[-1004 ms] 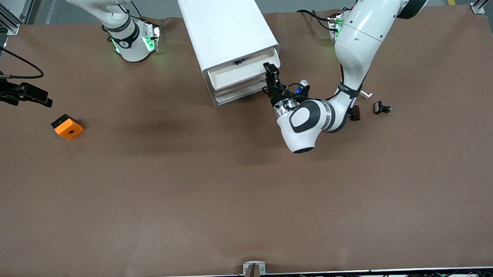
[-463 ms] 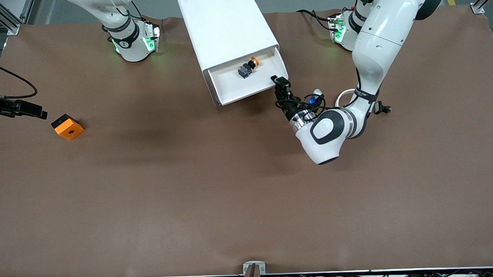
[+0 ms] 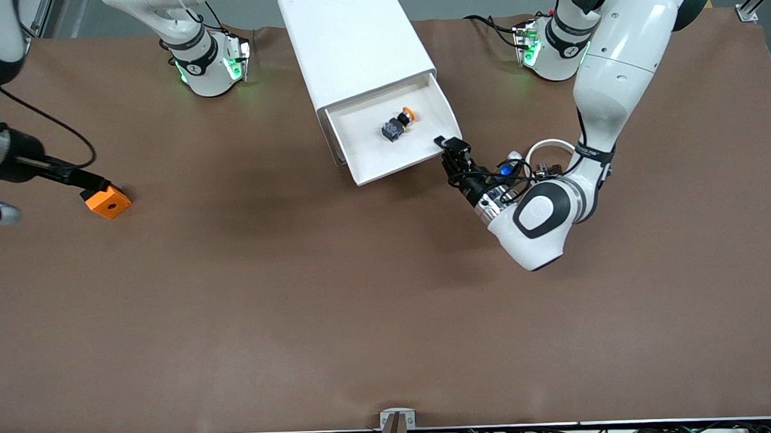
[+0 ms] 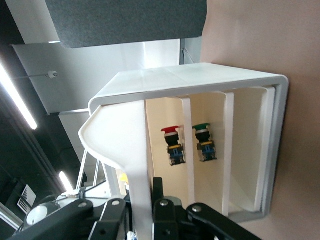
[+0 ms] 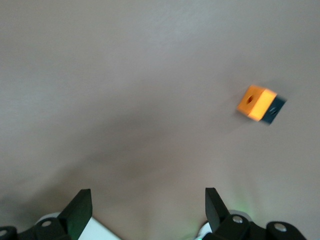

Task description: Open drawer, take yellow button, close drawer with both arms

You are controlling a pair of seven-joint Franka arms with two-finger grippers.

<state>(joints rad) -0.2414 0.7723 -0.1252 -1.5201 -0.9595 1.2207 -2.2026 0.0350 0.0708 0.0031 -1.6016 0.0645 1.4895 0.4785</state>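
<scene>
The white cabinet point(image 3: 353, 38) stands at the table's back middle. Its top drawer point(image 3: 370, 150) is pulled well out. The button point(image 3: 398, 124), with an orange cap and a black and blue body, lies on its side in the drawer. My left gripper point(image 3: 450, 147) is shut on the drawer's front wall at the corner toward the left arm's end. In the left wrist view the drawer front point(image 4: 127, 145) runs between the fingers of my left gripper point(image 4: 141, 200). My right gripper point(image 3: 92, 182) is open and empty high over the table, well above an orange block point(image 3: 108, 203). The right wrist view shows the right gripper point(image 5: 147, 210) wide open.
The orange block with a dark hole also shows in the right wrist view point(image 5: 257, 103). A white ring point(image 3: 550, 148) and small black clips point(image 3: 544, 168) lie by the left arm's wrist. A red-capped button point(image 4: 171, 142) and a green-capped one point(image 4: 202, 140) sit in lower compartments of the cabinet.
My left gripper has pulled the top drawer out toward the front camera, uncovering the button. My right arm has swung in so its gripper is high above the orange block.
</scene>
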